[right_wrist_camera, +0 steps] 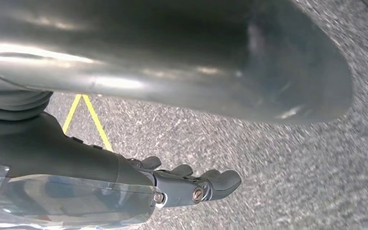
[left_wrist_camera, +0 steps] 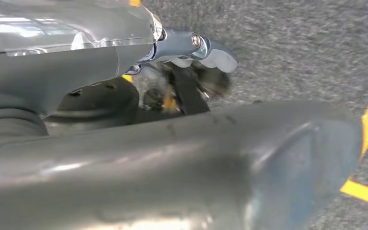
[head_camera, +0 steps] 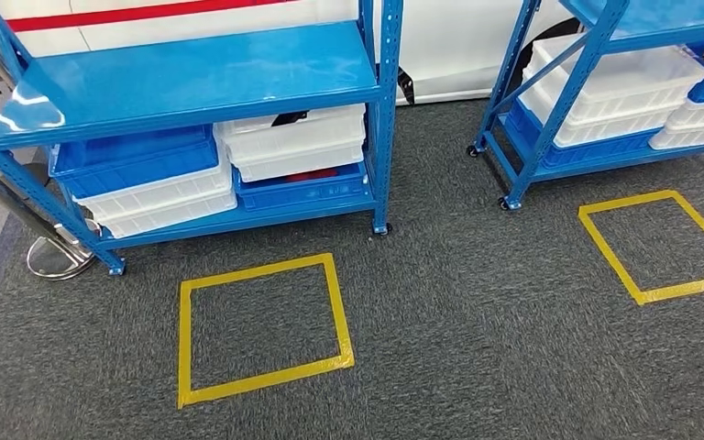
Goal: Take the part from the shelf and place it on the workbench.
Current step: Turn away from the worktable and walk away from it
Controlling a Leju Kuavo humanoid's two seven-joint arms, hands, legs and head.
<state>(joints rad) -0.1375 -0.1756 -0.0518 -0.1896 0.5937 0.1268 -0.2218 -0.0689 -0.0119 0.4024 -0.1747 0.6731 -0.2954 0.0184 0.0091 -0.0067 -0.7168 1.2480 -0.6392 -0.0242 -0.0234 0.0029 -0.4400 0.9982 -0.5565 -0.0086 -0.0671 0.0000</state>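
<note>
A blue metal shelf (head_camera: pixel 192 78) stands ahead on the left, its top deck bare. Its lower level holds stacked white bins (head_camera: pixel 298 142) and blue bins (head_camera: pixel 137 160). A dark item (head_camera: pixel 289 117) pokes out of the top white bin and something red (head_camera: pixel 312 174) shows under it; I cannot tell which is the part. My left hand (left_wrist_camera: pixel 100 67) hangs over the grey carpet with its fingers (left_wrist_camera: pixel 196 48) loosely extended and nothing in them. My right hand (right_wrist_camera: pixel 124 167) also hangs over the carpet, its fingers (right_wrist_camera: pixel 206 182) stretched out and holding nothing.
A second blue shelf (head_camera: pixel 596 55) with white and blue bins stands at the right. Two yellow tape squares (head_camera: pixel 339 312) (head_camera: pixel 614 252) mark the carpet in front of the shelves. A chrome stand base (head_camera: pixel 55 257) sits by the left shelf's leg.
</note>
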